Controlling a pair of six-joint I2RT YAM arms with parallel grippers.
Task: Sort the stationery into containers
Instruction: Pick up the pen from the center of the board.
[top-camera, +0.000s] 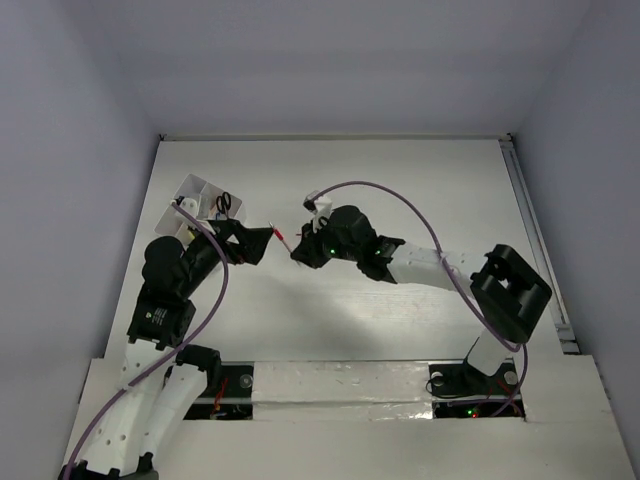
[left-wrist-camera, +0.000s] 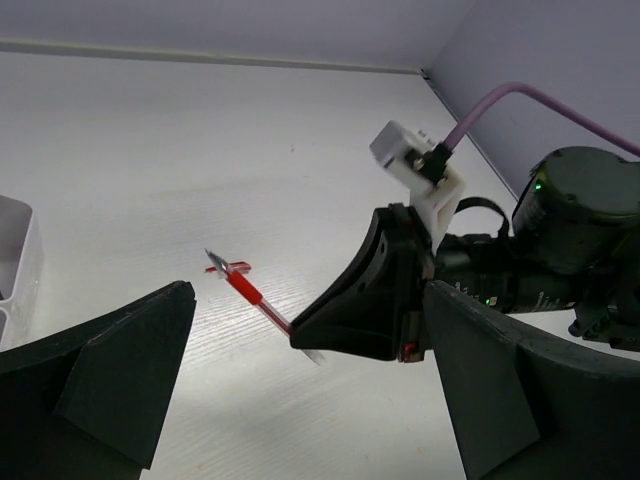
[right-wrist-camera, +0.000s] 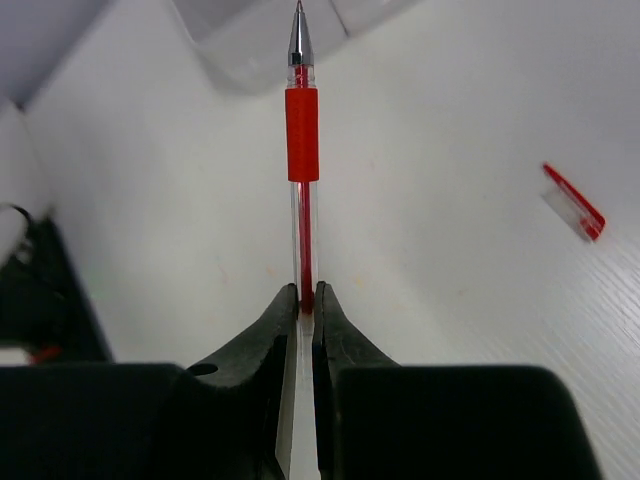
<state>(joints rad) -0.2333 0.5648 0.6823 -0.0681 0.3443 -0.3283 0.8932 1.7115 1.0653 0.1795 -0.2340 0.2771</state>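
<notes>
My right gripper (right-wrist-camera: 306, 295) is shut on the clear barrel of the thin red pen (right-wrist-camera: 302, 150). The pen hangs above the table with its metal tip pointing away from the fingers. In the top view the red pen (top-camera: 283, 240) sits between the right gripper (top-camera: 298, 255) and my left gripper (top-camera: 262, 243). The left gripper (left-wrist-camera: 310, 400) is open and holds nothing, with the pen (left-wrist-camera: 250, 293) just ahead of its fingers. The white organiser box (top-camera: 195, 195) stands at the far left with black-handled scissors (top-camera: 225, 203) in one compartment.
A loose red pen cap (right-wrist-camera: 575, 202) lies on the white table, also seen past the pen tip as the cap (left-wrist-camera: 230, 267) in the left wrist view. The organiser's wall (left-wrist-camera: 15, 262) shows at that view's left edge. A purple cable (top-camera: 400, 200) arcs over the right arm.
</notes>
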